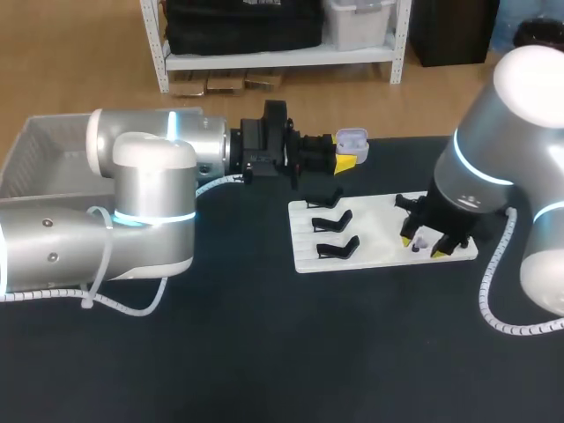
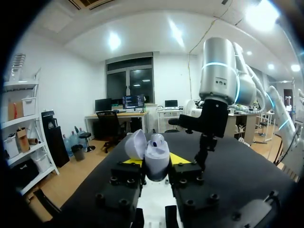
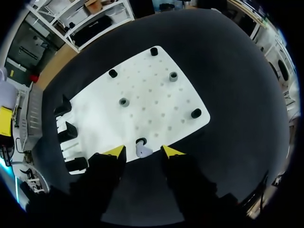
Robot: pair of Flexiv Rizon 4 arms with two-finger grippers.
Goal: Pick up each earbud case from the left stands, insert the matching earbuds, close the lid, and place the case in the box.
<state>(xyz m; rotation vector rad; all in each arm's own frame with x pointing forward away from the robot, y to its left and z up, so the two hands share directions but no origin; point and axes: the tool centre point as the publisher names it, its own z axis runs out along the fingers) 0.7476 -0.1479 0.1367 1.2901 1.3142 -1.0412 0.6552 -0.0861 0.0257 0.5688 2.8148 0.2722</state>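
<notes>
My left gripper is shut on a pale lavender earbud case and holds it above the table behind the white board. In the left wrist view the case sits between the yellow tips with its lid open and one earbud showing inside. My right gripper hangs over the board's near right corner. In the right wrist view its fingers stand open on either side of a small lavender earbud at the board's edge, with a gap on each side.
Three black stands sit empty on the left part of the board. Small black and grey pegs dot its right part. A pale mesh box stands at the table's far left, behind my left arm.
</notes>
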